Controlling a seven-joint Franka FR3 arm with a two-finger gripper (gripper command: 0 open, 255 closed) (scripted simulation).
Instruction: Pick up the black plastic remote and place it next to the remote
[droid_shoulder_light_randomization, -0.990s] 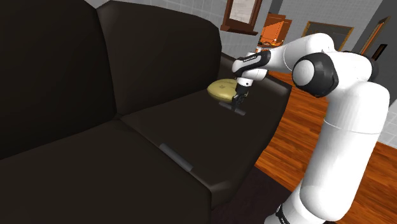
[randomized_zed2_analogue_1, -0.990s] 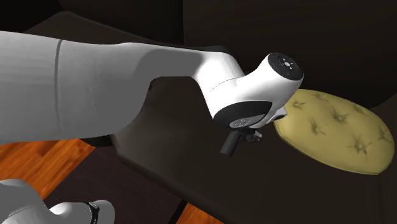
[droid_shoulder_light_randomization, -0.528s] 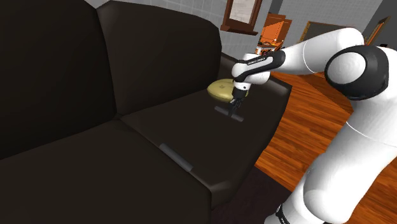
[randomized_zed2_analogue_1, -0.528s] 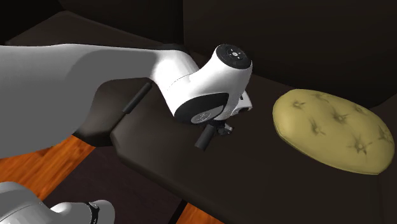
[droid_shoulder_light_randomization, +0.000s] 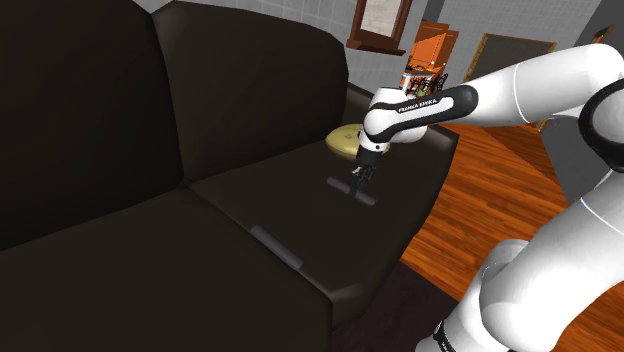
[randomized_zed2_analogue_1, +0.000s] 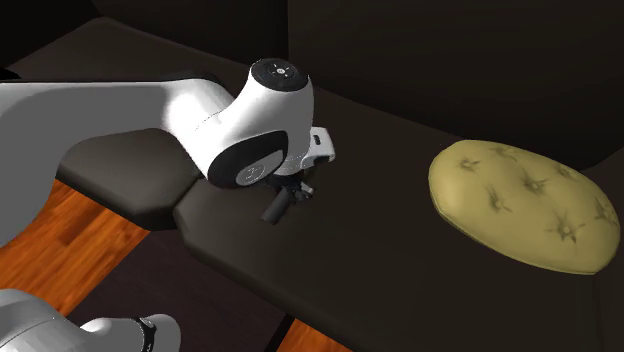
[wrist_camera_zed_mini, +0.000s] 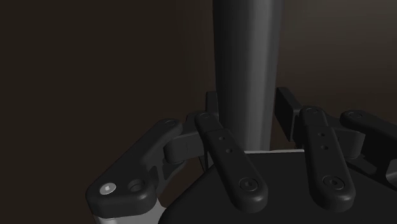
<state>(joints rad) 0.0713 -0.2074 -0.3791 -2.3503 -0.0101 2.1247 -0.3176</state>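
We see our tool (wrist_camera_zed_mini: 247, 109) closed on the dark grey remote (wrist_camera_zed_mini: 247, 57), its fingers (wrist_camera_zed_mini: 219, 137) clasping both long sides, holding it low over the dark sofa seat (droid_shoulder_light_randomization: 300, 205), near the yellow tufted cushion (randomized_zed2_analogue_1: 525, 205) and well apart from the second remote (droid_shoulder_light_randomization: 277, 247) lying near the seat's front edge.

**Light: dim overall, a few bright patches**

Even, soft light from above. Dark sofa (droid_shoulder_light_randomization: 250, 120) swallows detail. White arm (randomized_zed2_analogue_1: 120, 110) reads bright on top, grey underneath. Wooden floor (droid_shoulder_light_randomization: 480, 200) glows warm orange. Wrist view murky; pale vertical sheen runs down the dark remote (wrist_camera_zed_mini: 247, 70).
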